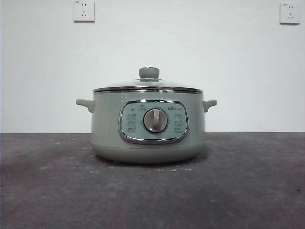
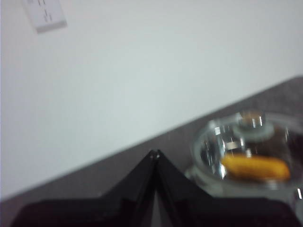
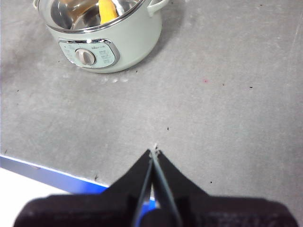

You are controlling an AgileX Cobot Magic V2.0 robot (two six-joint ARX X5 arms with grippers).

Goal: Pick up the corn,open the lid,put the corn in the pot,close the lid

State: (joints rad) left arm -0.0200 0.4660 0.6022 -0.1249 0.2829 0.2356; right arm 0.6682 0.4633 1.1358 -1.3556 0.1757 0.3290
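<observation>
The sage-green pot (image 1: 147, 126) stands mid-table with the glass lid (image 1: 148, 85) seated on its rim, knob up. Through the glass in the left wrist view the yellow-orange corn (image 2: 255, 167) lies inside the pot (image 2: 246, 161). The right wrist view shows the pot (image 3: 102, 35) from above with the corn (image 3: 108, 9) inside. My left gripper (image 2: 154, 153) is shut and empty, held off to one side of the pot. My right gripper (image 3: 154, 152) is shut and empty above bare table, well away from the pot. Neither arm shows in the front view.
The grey tabletop (image 1: 238, 191) runs to a white wall with two power sockets (image 1: 84, 10). A blue table edge (image 3: 52, 175) lies close to my right gripper.
</observation>
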